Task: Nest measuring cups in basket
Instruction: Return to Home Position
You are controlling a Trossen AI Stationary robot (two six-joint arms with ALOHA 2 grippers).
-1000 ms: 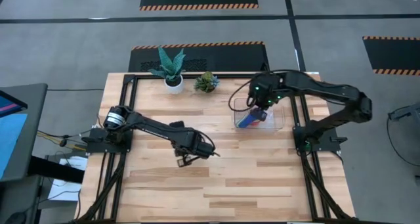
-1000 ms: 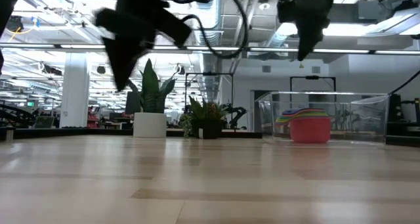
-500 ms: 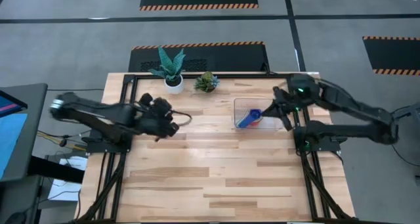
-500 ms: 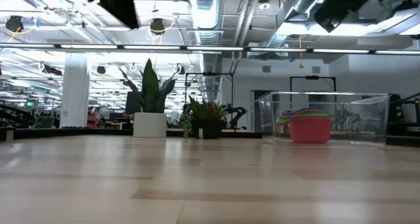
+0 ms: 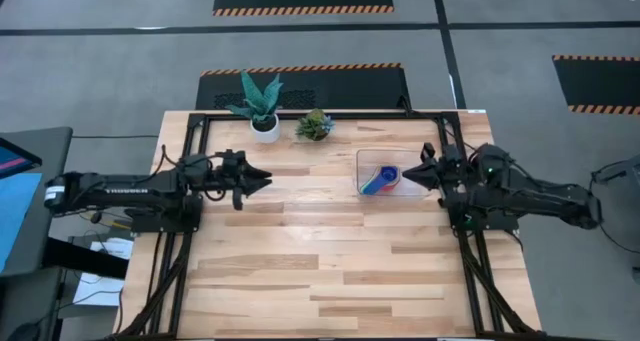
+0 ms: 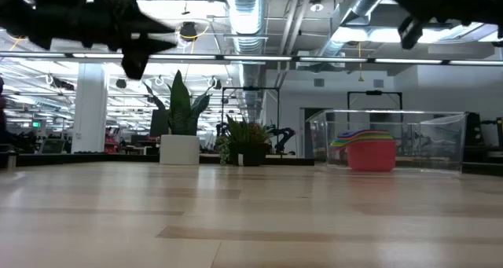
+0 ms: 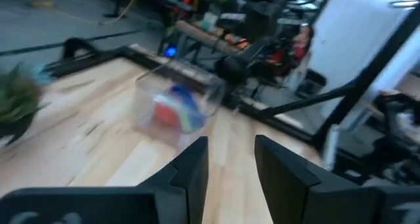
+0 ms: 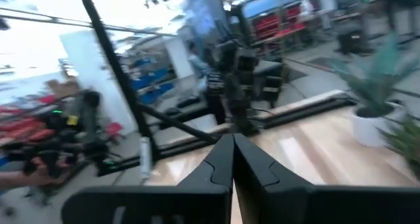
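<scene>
Jaws apart on left gripper (image 7: pixel 231 145), together on right gripper (image 8: pixel 231 140), empty.

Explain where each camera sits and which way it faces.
High: overhead, straight down on table, both arms.
Low: table height, level toward basket; arms overhead.
Left wrist: on left arm, toward basket, past open left gripper.
Right wrist: on right arm, toward white pot, past shut right gripper.
High and low share the measuring cups.
</scene>
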